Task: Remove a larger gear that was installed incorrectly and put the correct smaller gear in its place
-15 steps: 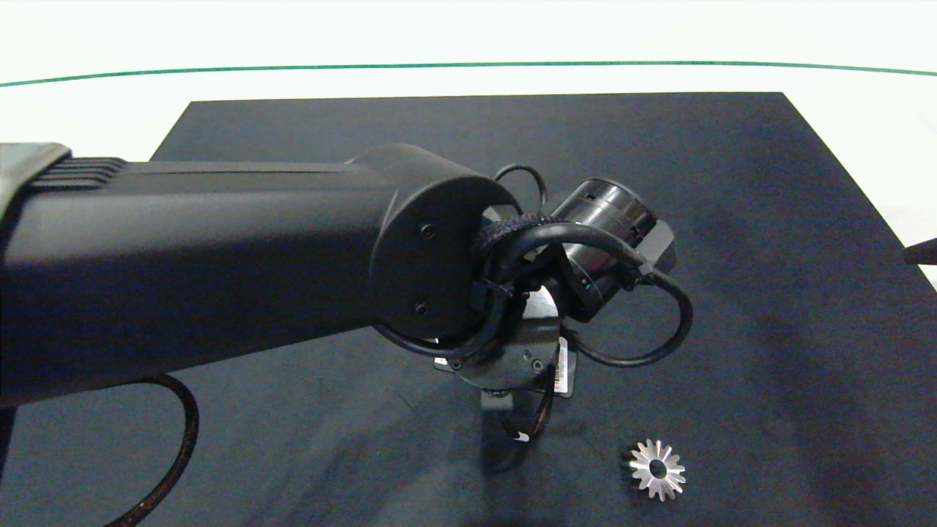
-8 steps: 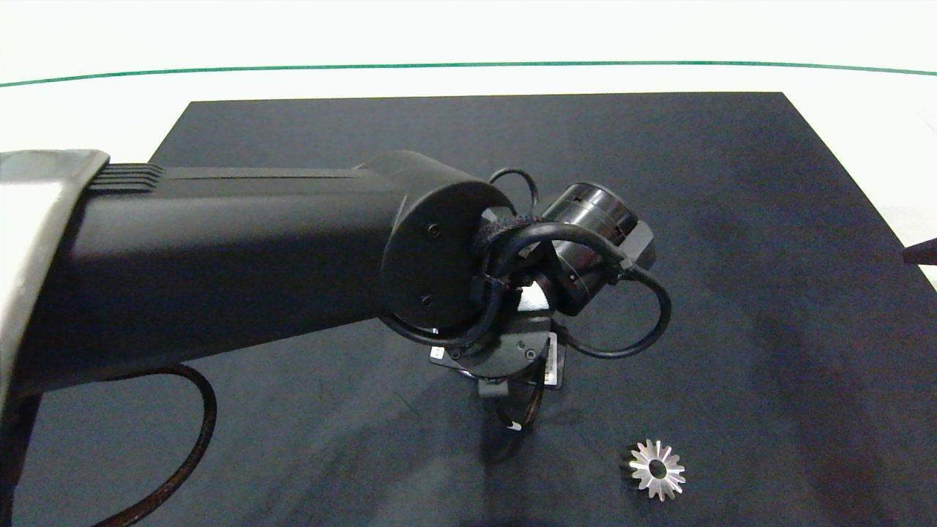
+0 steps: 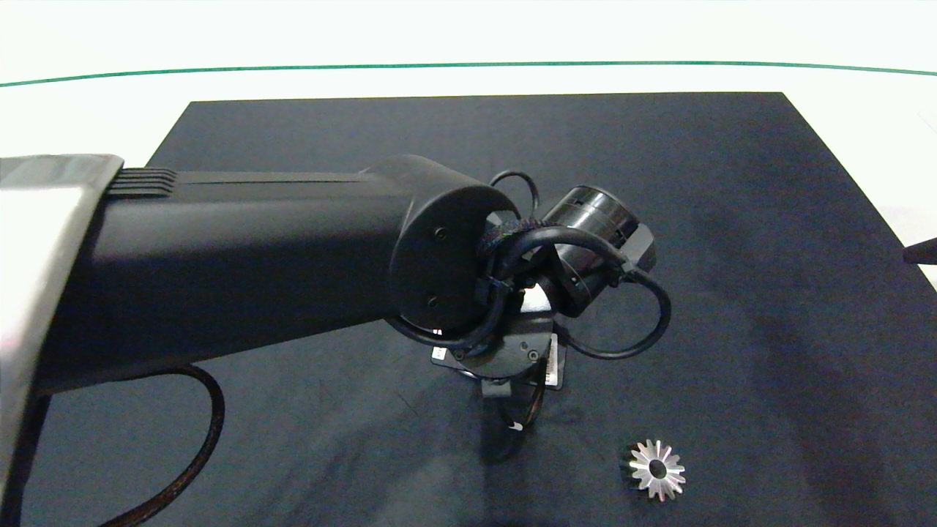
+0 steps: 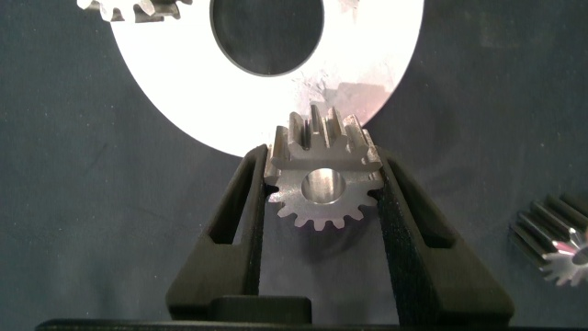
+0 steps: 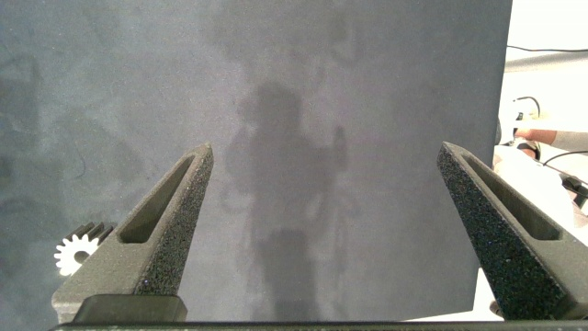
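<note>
Two tools are in play, but only the left tool (image 4: pixel 321 188) is engaged: the smaller gear (image 4: pixel 322 179) is clamped between its fingers (image 4: pixel 241 216), bore facing the wrist camera. A bright metal plate (image 4: pixel 184 83) with a round hole (image 4: pixel 267 32) lies just beyond the gear, toward 12 o'clock from the fingertips, and the coming move is judged to turn on carrying the gear's bore toward its seat there. In the head view the larger gear (image 3: pixel 657 470) lies loose on the dark surface (image 3: pixel 732 219), at about 4 o'clock from the left wrist and well apart from it. The right tool (image 5: pixel 322 230) hangs spread wide over bare mat at the right edge, gripping nothing.
</note>
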Controlling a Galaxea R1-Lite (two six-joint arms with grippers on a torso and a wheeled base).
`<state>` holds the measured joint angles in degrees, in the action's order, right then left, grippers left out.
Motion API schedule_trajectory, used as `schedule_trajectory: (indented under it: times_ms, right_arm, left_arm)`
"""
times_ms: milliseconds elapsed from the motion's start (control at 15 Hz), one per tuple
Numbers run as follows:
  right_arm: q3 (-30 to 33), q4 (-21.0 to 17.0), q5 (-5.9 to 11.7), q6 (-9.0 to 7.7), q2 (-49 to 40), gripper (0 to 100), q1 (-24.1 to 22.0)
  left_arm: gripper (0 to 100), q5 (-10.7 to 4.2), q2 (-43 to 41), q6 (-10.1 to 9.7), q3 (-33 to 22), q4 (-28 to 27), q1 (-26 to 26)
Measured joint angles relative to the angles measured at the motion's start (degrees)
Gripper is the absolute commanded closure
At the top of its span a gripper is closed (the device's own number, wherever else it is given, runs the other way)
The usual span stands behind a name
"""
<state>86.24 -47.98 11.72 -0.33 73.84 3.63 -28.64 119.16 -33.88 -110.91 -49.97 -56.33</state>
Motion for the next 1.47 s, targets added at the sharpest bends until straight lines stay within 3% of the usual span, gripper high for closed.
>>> schedule_trajectory:
  times_ms: [200, 467, 1467]
  right_arm:
    - [0.00, 0.00, -0.09, 0.02, 0.00, 0, -0.05]
    - [0.00, 0.00, -0.37, -0.09, 0.00, 0, -0.05]
    - [-0.07, 0.00, -0.43, -0.09, 0.02, 0, -0.05]
  left_arm:
    - [100, -0.11, 0.02, 0.00, 0.00, -0.02, 0.38]
    - [100, -3.97, 0.46, -0.21, 0.27, -0.13, 0.66]
    - [100, -4.02, 1.97, -1.23, -0.72, -2.23, 0.07]
